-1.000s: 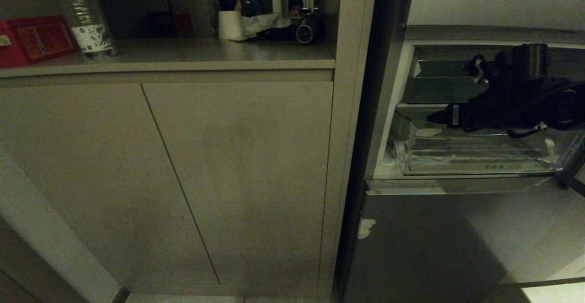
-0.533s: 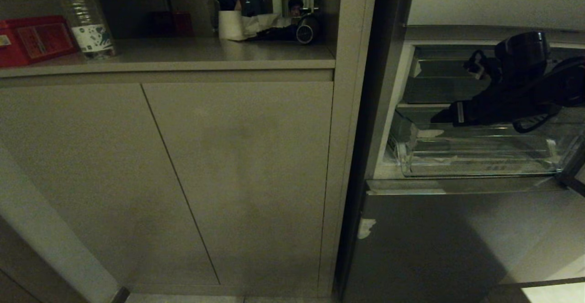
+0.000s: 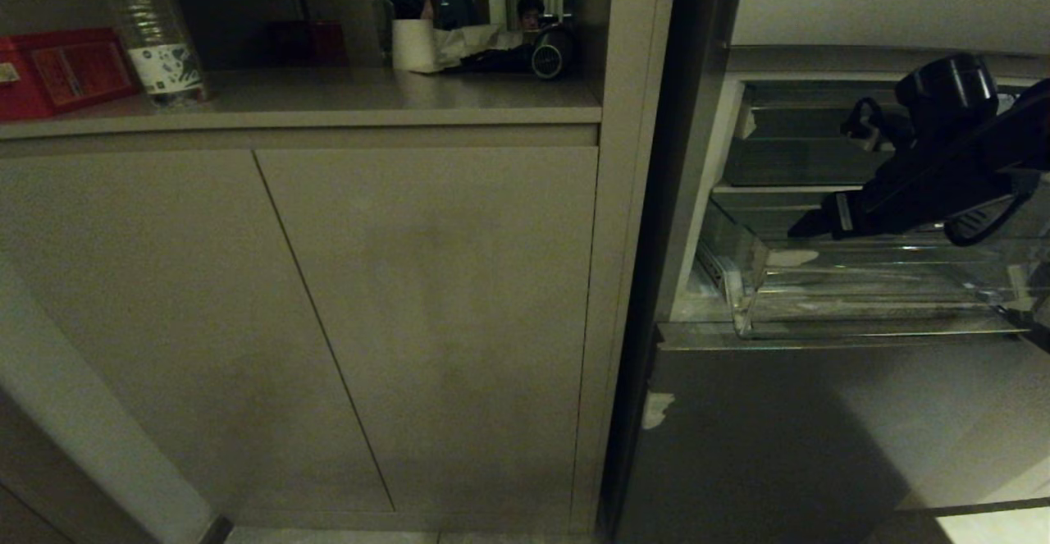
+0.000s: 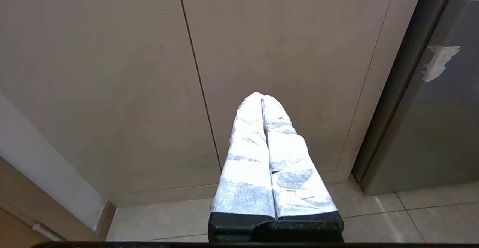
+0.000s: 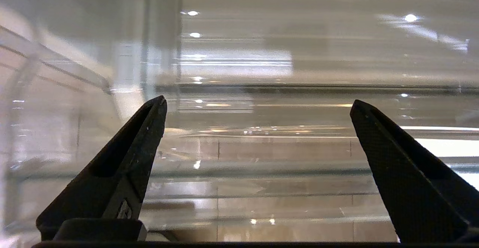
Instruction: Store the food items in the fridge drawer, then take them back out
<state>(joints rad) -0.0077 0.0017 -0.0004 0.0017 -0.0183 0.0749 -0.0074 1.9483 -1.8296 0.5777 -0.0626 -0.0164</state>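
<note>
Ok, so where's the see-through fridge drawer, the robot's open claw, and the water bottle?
fridge drawer (image 3: 869,326): head view, clear front lip.
right gripper (image 5: 258,104): right wrist view, gap midway between its open fingertips.
water bottle (image 3: 166,64): head view, its label, up on the counter.

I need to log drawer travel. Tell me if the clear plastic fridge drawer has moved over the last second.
Yes. The clear plastic fridge drawer has slid outward: its front lip now sits nearer the grey ledge below it.

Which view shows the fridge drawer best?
The head view: the fridge drawer shows with its clear walls and front lip. The right wrist view gives only reflective clear plastic between the open right gripper. The left wrist view misses it.
</note>
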